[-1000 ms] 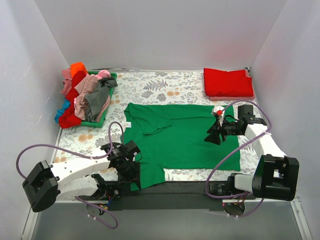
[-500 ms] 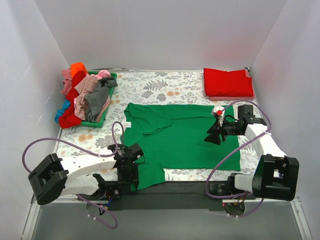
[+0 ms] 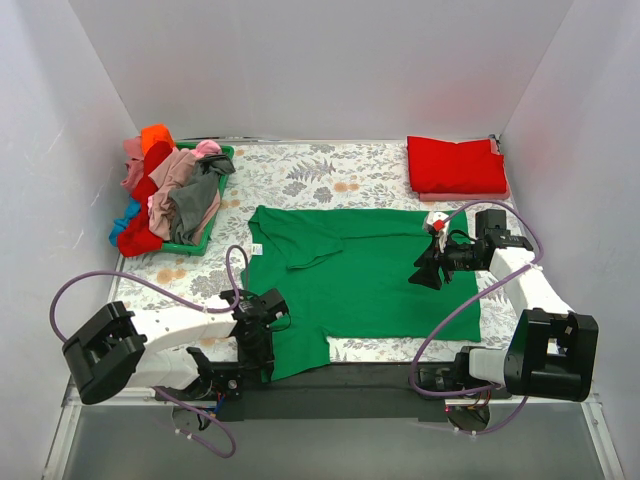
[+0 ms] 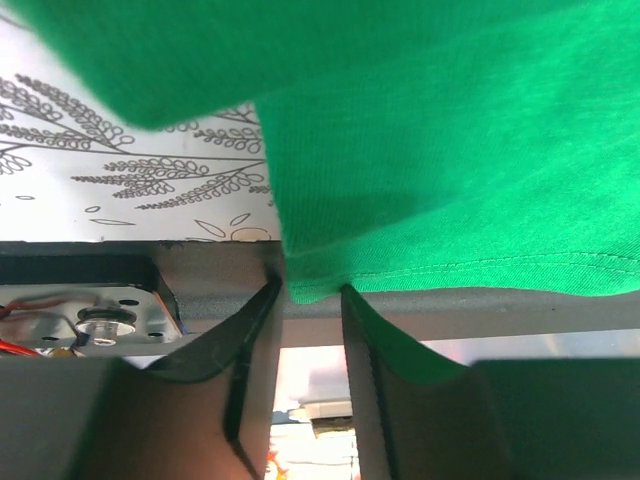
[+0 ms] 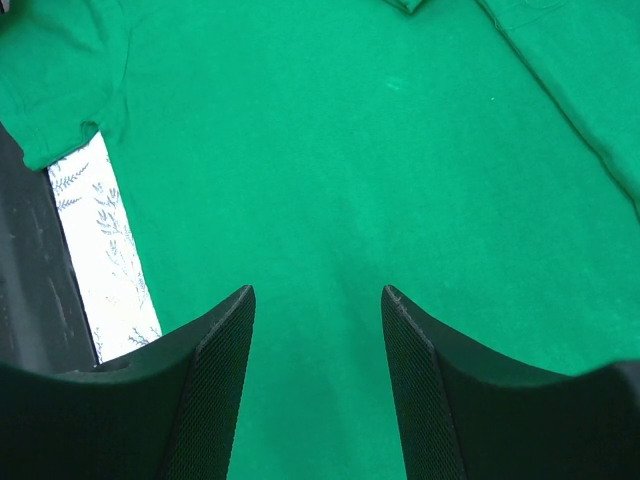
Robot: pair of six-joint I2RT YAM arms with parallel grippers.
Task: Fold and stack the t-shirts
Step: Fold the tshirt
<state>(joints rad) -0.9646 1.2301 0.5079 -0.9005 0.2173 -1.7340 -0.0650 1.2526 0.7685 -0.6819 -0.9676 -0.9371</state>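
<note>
Two grippers over one green t-shirt (image 3: 370, 270), which lies spread flat mid-table on the floral cloth (image 3: 300, 170), one sleeve folded in; since a second ago the left gripper (image 4: 310, 292) has come down onto the shirt's near-left hem corner, and its arm has swung in behind it; its jaws have narrowed about that corner, with a slit left between them, and whether they pinch the cloth cannot be told; right gripper (image 5: 318, 292) unchanged, parted wide and holding nothing, hovering over the shirt's right half; shirt outline unchanged; folded red t-shirt (image 3: 455, 165) at far right corner; heap of t-shirts (image 3: 170, 195) in green basket (image 3: 225, 152) at far left.
</note>
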